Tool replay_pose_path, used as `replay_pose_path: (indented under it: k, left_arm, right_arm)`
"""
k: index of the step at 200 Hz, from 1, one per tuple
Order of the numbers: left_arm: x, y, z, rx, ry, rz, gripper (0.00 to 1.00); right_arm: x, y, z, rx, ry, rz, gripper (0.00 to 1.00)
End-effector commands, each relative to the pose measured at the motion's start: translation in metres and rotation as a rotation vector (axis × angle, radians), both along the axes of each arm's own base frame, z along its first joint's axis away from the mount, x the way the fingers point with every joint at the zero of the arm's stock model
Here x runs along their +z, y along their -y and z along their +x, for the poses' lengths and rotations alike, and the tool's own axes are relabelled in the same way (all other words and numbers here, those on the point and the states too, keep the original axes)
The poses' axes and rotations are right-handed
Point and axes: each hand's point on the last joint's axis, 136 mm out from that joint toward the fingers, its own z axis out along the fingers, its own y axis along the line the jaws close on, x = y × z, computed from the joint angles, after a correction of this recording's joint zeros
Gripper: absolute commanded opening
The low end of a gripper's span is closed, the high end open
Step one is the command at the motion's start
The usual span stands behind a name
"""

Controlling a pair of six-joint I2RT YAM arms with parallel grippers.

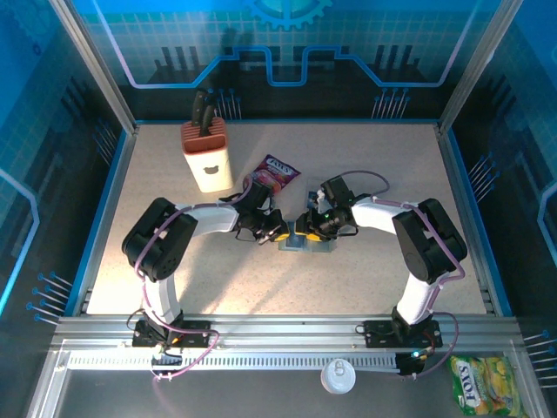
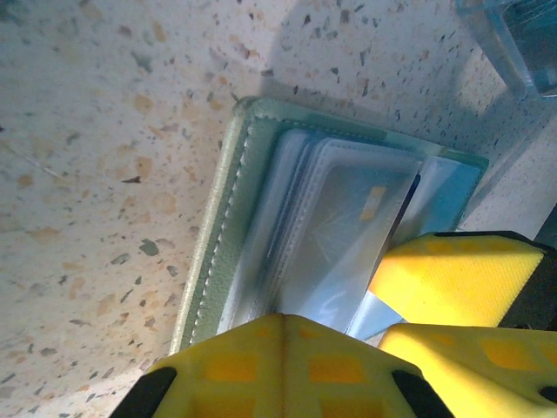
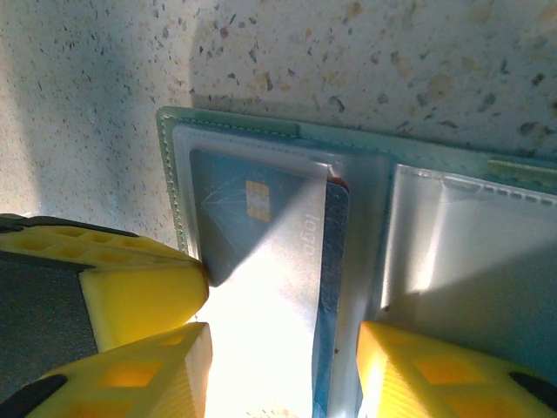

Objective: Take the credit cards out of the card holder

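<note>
- I see the whole table (image 1: 365, 174) from high above and behind, looking down
- My two wrist cameras look down from very near, both on the open card holder (image 2: 218, 235)

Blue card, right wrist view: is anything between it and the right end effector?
Yes. A clear sleeve of the holder covers the blue card. The right end effector straddles it, jaws apart.

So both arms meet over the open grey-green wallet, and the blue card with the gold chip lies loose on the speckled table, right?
Not quite: the blue card with the gold chip sits inside a clear sleeve of the open grey-green wallet, not loose on the speckled table. The right wrist view shows it.
</note>
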Motion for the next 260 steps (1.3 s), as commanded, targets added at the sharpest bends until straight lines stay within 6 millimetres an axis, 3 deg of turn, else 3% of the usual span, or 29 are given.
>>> replay_pose_path:
  k: [1, 56, 95, 174, 260]
  left_arm:
    - [0.012, 0.0, 0.001, -0.001, 0.03, -0.032, 0.07]
    - [0.0, -0.01, -0.003, 0.0, -0.003, 0.048, 0.02]
    - [0.016, -0.004, 0.004, 0.01, 0.075, -0.018, 0.03]
    - [-0.007, -0.012, -0.005, 0.008, -0.026, 0.064, 0.0]
    - [-0.01, -0.014, -0.007, 0.006, -0.04, 0.076, 0.0]
  right_arm:
    - [0.007, -0.002, -0.002, 0.012, 0.009, -0.005, 0.49]
    - [0.017, -0.005, 0.002, 0.01, 0.029, 0.016, 0.49]
    - [0.019, -0.006, 0.002, 0.008, 0.031, 0.024, 0.49]
    - [0.024, -0.007, 0.004, 0.006, 0.045, 0.032, 0.49]
    - [0.023, -0.018, 0.007, 0.005, 0.036, 0.1, 0.48]
